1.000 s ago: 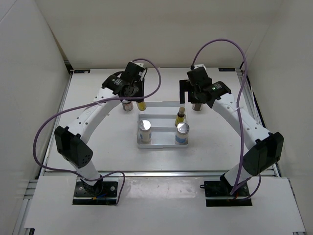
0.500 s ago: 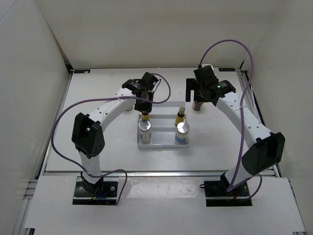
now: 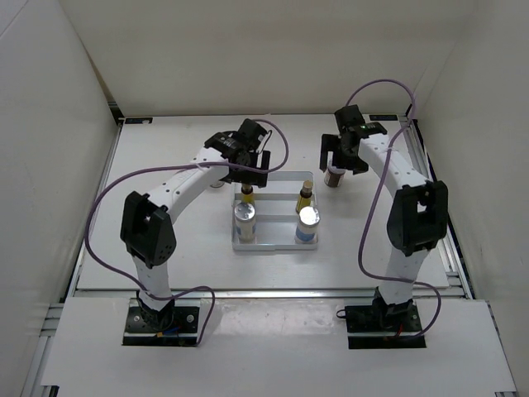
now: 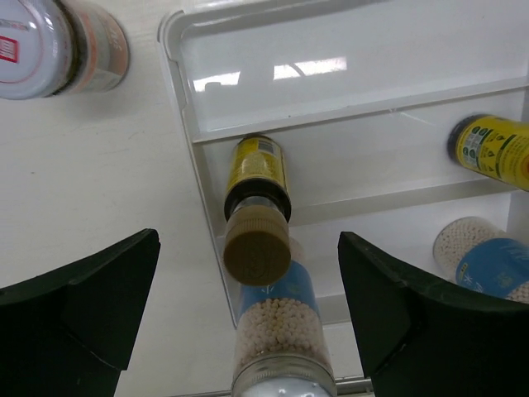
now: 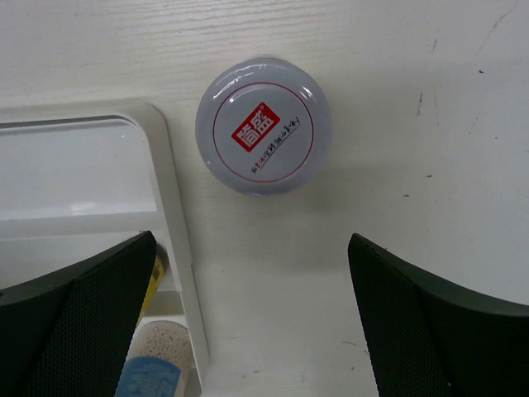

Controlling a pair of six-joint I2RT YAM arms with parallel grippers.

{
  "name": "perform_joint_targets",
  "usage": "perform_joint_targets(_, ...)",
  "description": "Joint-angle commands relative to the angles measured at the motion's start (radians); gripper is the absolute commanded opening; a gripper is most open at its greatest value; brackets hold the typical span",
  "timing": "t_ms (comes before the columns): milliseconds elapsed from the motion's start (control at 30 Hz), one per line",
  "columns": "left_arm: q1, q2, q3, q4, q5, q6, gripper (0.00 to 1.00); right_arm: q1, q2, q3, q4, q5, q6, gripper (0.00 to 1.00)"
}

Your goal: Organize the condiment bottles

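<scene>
The white stepped tray holds two white bottles on its front step. Behind them, on the middle step, stand two yellow-and-black bottles. My left gripper hangs open just above the left yellow bottle, its fingers apart on both sides and not touching it. One brown jar stands on the table left of the tray. My right gripper is open over the table. The other brown jar, with a grey lid bearing a red label, stands just beyond its fingertips.
The tray's back step is bare. White walls enclose the table on three sides. The tray's right rim runs close to my right gripper's left finger. Purple cables loop over both arms.
My left gripper lowered the yellow bottle onto the middle step, then opened and let go. My right gripper shifted toward the right brown jar.
</scene>
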Motion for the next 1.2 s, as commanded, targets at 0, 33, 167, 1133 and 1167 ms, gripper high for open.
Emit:
perform_joint_targets(0, -0.004, -0.123, 0.094, -0.022, -0.061, 0.024, 1.00, -0.012, 0.040, 0.081, -0.003, -0.054, -0.029, 1.00)
perform_joint_targets(33, 0.006, -0.135, 0.129, -0.045, -0.074, 0.047, 1.00, -0.021, 0.072, 0.099, -0.003, -0.054, -0.038, 1.00)
perform_joint_targets(167, 0.062, -0.193, 0.163, -0.073, -0.085, 0.076, 1.00, -0.056, 0.140, 0.130, -0.003, -0.059, -0.039, 1.00)
perform_joint_targets(1133, 0.356, -0.224, -0.110, 0.001, -0.076, 0.093, 1.00, 0.125, 0.085, 0.279, 0.020, -0.106, -0.106, 0.11)
perform_joint_targets(1167, 0.365, -0.224, -0.110, 0.010, -0.066, 0.093, 1.00, 0.125, 0.085, 0.279, 0.020, -0.126, -0.106, 0.11)
